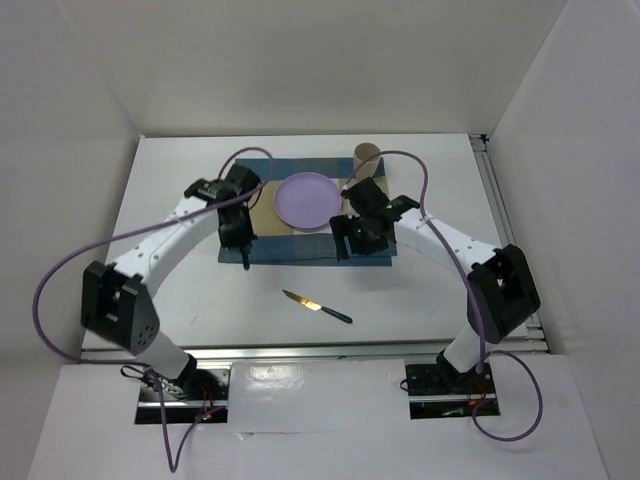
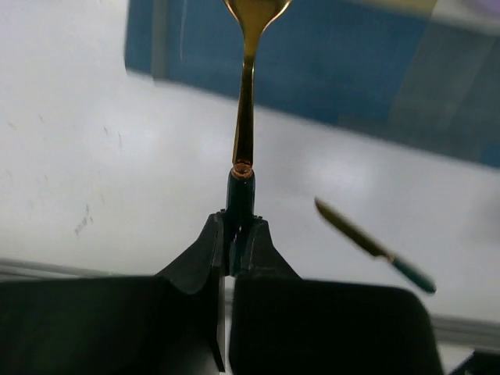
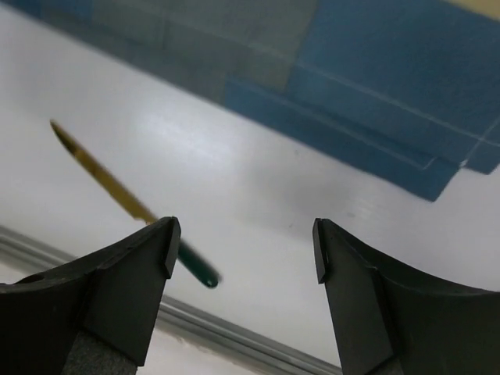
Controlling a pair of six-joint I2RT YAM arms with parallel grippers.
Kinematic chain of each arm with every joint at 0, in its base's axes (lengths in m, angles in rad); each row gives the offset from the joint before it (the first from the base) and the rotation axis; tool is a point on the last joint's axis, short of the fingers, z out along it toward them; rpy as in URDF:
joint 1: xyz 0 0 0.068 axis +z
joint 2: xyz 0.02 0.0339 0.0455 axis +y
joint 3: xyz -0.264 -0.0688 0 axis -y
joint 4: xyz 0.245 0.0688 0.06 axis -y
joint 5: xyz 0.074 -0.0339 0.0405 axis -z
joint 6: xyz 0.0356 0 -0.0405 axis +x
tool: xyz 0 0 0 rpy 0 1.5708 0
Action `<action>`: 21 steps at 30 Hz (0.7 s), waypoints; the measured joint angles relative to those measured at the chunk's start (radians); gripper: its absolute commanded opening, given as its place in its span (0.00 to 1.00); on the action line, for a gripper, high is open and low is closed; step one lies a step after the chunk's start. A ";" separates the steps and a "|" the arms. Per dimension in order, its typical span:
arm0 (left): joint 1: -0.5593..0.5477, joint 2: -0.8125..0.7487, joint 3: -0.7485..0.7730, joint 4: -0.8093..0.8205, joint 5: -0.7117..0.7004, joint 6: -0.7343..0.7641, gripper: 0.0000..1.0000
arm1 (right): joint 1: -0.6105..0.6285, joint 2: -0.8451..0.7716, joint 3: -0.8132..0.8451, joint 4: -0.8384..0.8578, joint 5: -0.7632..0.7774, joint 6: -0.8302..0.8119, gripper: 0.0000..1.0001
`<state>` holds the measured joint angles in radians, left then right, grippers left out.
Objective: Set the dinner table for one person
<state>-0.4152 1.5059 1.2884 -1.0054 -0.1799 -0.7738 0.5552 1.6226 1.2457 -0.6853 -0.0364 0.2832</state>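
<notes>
At the very tips of my left gripper [image 2: 238, 234], the job is to carry this gold utensil [image 2: 244, 133] to its place beside the purple plate [image 1: 307, 200]. I judge that it wants a slow, level move. My hold is partway along the dark handle, so the long gold end could swing or droop if I turn the wrist quickly. I should set it down flat on the striped placemat [image 1: 290, 245], parallel to the plate's left side and clear of its rim, and let go only once it rests there.

The left jaws are clamped tight on that handle, with almost no gap between them. The head runs out of the wrist view, so I cannot tell spoon from fork, but it is lifted off the surface.

My right gripper [image 3: 244, 242] hangs wide apart and holds nothing, over the placemat's near right part.

Further out, the knife [image 1: 317, 305] lies untouched on the bare white dinner table [image 1: 400, 310], near the front and well apart from the placemat. A brown cup [image 1: 365, 153] stands at the placemat's far right corner.
</notes>
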 measured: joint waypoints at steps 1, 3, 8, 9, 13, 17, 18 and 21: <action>0.016 0.055 0.070 0.005 -0.019 0.034 0.00 | 0.019 -0.013 -0.026 -0.004 -0.015 -0.023 0.80; 0.045 0.187 0.217 0.005 -0.056 0.098 0.00 | 0.058 -0.042 -0.058 -0.006 -0.039 -0.066 0.78; 0.113 0.482 0.426 0.019 -0.092 0.201 0.00 | 0.166 -0.075 -0.116 0.005 -0.056 -0.125 0.60; 0.124 0.545 0.472 0.011 -0.096 0.221 0.00 | 0.185 -0.072 -0.123 0.006 -0.057 -0.126 0.60; 0.159 0.682 0.557 0.014 -0.094 0.258 0.00 | 0.261 -0.028 -0.137 0.016 -0.046 -0.130 0.65; 0.178 0.731 0.613 0.002 -0.069 0.288 0.00 | 0.309 0.037 -0.158 0.039 -0.031 -0.132 0.70; 0.180 0.737 0.629 0.003 -0.061 0.298 0.00 | 0.314 0.048 -0.164 0.042 -0.030 -0.132 0.71; 0.180 0.746 0.658 0.011 -0.044 0.304 0.00 | 0.324 0.071 -0.191 0.061 -0.032 -0.132 0.71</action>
<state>-0.2348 2.2520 1.9469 -0.9947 -0.2241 -0.4694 0.8795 1.6932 1.0546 -0.6239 -0.0685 0.1509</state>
